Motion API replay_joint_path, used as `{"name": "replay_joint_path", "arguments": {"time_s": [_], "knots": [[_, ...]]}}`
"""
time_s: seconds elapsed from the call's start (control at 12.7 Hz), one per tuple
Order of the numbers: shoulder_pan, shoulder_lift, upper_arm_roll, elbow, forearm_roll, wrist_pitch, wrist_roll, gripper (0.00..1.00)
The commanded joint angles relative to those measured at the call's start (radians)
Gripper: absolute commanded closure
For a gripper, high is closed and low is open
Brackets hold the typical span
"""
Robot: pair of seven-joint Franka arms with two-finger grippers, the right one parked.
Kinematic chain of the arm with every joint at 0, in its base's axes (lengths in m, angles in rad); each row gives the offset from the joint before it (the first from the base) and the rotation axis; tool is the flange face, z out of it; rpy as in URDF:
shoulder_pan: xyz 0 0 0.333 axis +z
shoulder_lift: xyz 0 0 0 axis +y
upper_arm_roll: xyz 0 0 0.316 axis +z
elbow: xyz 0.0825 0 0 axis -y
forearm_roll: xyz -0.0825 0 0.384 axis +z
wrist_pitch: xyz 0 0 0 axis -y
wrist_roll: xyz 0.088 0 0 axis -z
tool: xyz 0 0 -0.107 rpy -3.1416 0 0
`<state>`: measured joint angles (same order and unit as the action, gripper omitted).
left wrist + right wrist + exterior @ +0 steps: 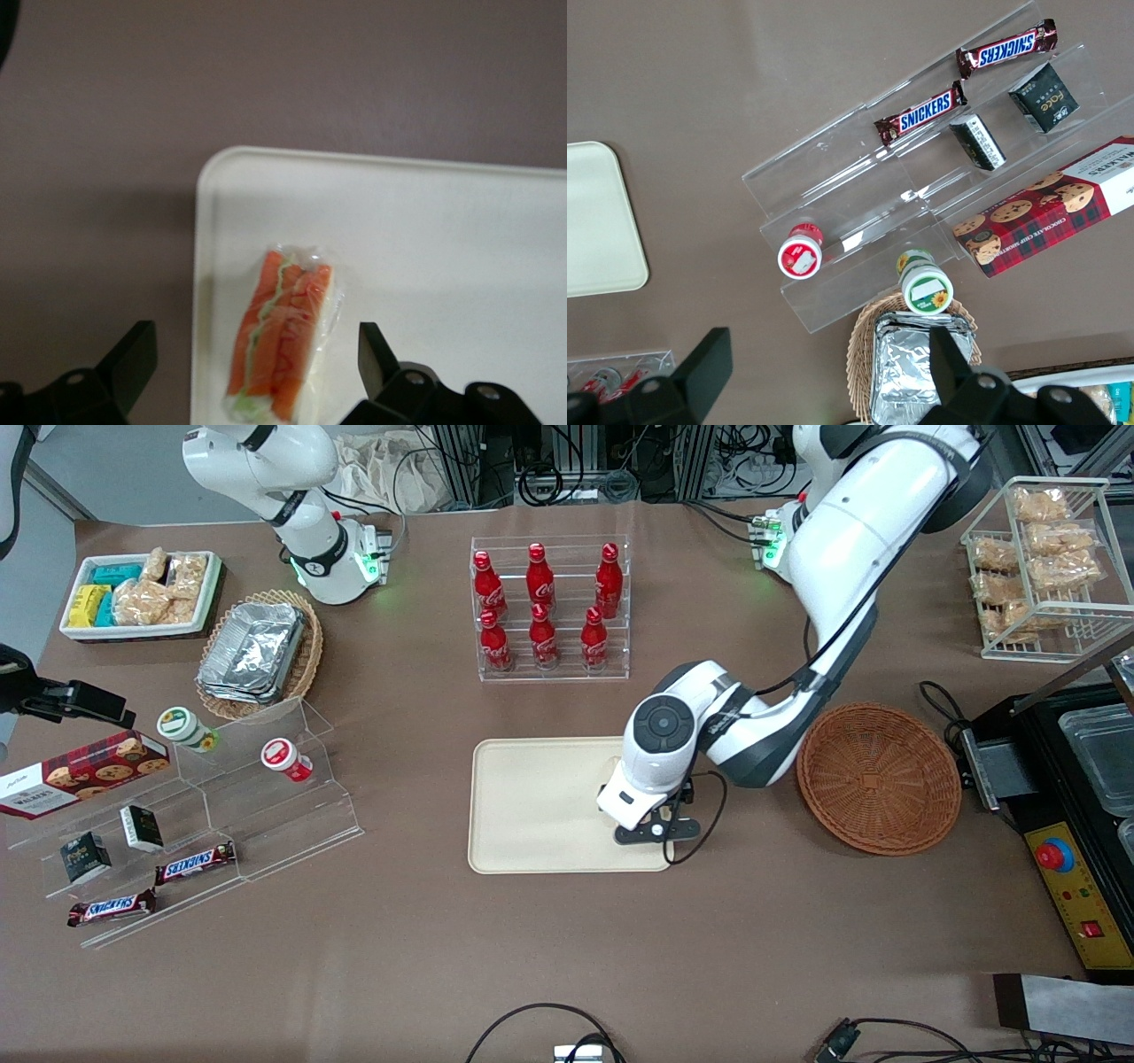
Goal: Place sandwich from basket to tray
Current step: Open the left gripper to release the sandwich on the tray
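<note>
The tray [540, 806] lies on the brown table [567, 939], nearer to the front camera than the rack of red bottles [551, 607]. The gripper [657, 834] of the left arm hangs low over the tray's corner that is toward the working arm's end and near the front camera. In the left wrist view the sandwich [283, 345] lies flat on the tray [443, 257], close to its rim, and the two fingers [133, 359] stand wide apart on both sides of it without touching it. The basket [879, 778] stands just beside the tray, toward the working arm's end, with nothing in it
</note>
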<state>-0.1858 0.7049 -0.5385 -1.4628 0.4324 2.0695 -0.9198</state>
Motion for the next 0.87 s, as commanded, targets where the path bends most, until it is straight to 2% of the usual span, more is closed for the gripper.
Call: {"name": "replay_joint_path", "arguments": {"time_s": [0.0, 0.39, 0.79], "knots": [[0.026, -0.093, 0.002, 0.036, 0.006, -0.098, -0.05, 0.0], [0.078, -0.137, 0.002, 0.139, 0.005, -0.246, -0.042, 0.0], [0.19, -0.191, -0.001, 0.148, -0.072, -0.317, 0.096, 0.0]]}}
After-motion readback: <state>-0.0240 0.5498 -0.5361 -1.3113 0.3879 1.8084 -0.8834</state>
